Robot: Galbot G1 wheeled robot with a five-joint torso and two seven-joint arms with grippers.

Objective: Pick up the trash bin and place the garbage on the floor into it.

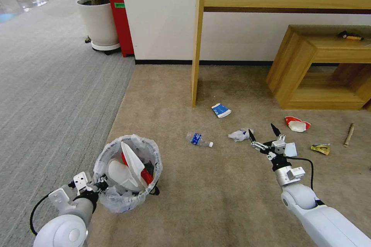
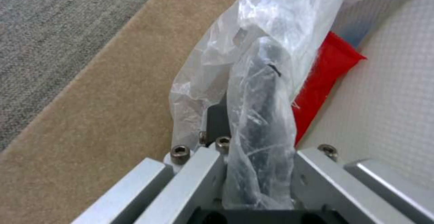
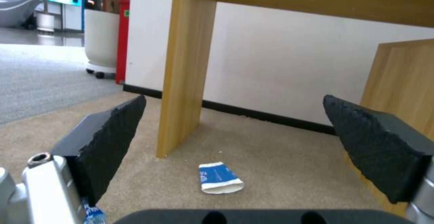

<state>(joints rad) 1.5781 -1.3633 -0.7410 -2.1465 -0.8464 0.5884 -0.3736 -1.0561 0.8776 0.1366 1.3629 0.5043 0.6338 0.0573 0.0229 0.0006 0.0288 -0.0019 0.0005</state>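
Trash bin (image 1: 127, 173), lower left of head view, lifted or held at its rim by the left gripper (image 1: 101, 185). Left wrist view: fingers clamped together on the black rim through the crinkled plastic bag (image 2: 267, 47); a red wrapper (image 2: 325, 81) and a white slipper (image 2: 389, 98) lie inside, right against the rim. Head view shows the slipper (image 1: 129, 167) standing up out of the bin mouth.

Right gripper (image 1: 264, 135), centre right of head view, well above the beige carpet (image 1: 216, 200). Fingers wide apart, nothing between them; right wrist view shows both black pads (image 3: 113, 136) spread.

Outward from those fingers:
- crumpled white-and-blue wad, perhaps the mask (image 1: 240, 134), just beside the left-hand fingertip, toward frame left.
- plastic bottle (image 1: 199, 139), farther left, between gripper and bin; long axis runs roughly left-right across the frame.
- blue-white carton (image 1: 221, 110), ahead and upper left, near the table leg (image 1: 197, 46). In the wrist view the carton (image 3: 220, 182) sits centred between the open fingers, well ahead.
- red-white cup (image 1: 297, 124) to the upper right; yellow scrap (image 1: 320, 148) and wooden stick (image 1: 349, 134) farther right.

Judgement: all loose litter lies on the right arm's side; the wad is nearest, but the fingers point toward the carton.
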